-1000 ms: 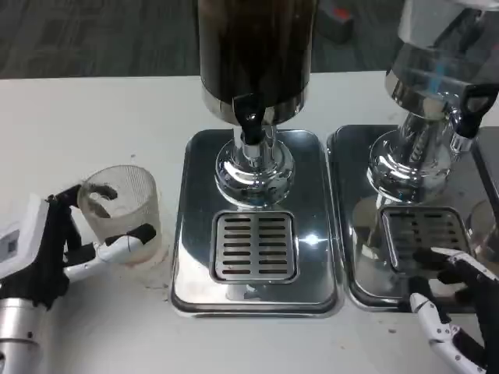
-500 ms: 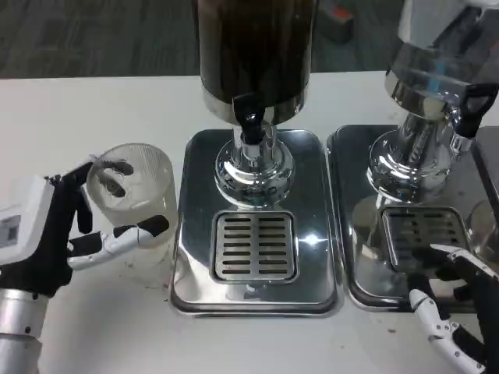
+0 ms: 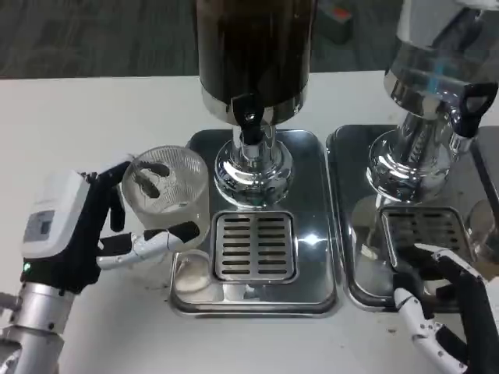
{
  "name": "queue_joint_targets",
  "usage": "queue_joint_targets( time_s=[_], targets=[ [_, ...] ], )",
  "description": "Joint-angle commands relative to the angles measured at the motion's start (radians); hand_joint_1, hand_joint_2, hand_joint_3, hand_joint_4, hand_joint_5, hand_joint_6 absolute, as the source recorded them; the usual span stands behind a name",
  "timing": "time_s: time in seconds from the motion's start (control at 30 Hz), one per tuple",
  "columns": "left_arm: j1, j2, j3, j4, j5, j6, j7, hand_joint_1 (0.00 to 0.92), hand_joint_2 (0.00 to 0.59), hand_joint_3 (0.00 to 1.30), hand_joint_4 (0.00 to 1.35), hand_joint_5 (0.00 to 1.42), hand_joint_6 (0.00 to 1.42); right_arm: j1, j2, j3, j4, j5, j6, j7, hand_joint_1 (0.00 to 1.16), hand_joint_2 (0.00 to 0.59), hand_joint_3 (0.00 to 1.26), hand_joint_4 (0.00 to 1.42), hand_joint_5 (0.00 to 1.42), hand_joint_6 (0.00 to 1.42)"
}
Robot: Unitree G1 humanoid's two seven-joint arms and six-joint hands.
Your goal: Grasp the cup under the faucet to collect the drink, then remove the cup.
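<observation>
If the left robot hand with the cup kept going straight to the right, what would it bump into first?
Probably the dispenser's chrome column under the black faucet. The left robot hand holds the cup over the tray edge; depth is unclear, so it might pass in front.

Left hand (image 3: 93,234): white boxy back with a small grey label and a tiny green light near its lower edge, black palm, fingers part black, part white with black tips. Below it, a ribbed silver forearm (image 3: 35,331). Right hand (image 3: 448,312): white segmented fingers with black joints and black tips over a black palm.
</observation>
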Motion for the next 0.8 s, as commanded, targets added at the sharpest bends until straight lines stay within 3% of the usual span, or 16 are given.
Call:
queue_joint_targets(
  time_s=[0.03,0.8],
  targets=[
    [-0.032,-0.016,-0.005,0.015,-0.001,0.000,-0.012,0.354,0.111,0.69,1.02,1.18,1.42,0.009,0.023,0.015,-0.019,-0.011,0.003,-0.023,0.31,0.429,0.40,0.35,0.37,0.47],
    [-0.163,-0.083,-0.076,0.175,0.008,0.041,-0.071,0.348,0.107,0.70,1.02,1.18,1.42,0.004,0.088,0.083,-0.057,-0.037,0.000,-0.062,0.31,0.430,0.40,0.35,0.37,0.47]
  ],
)
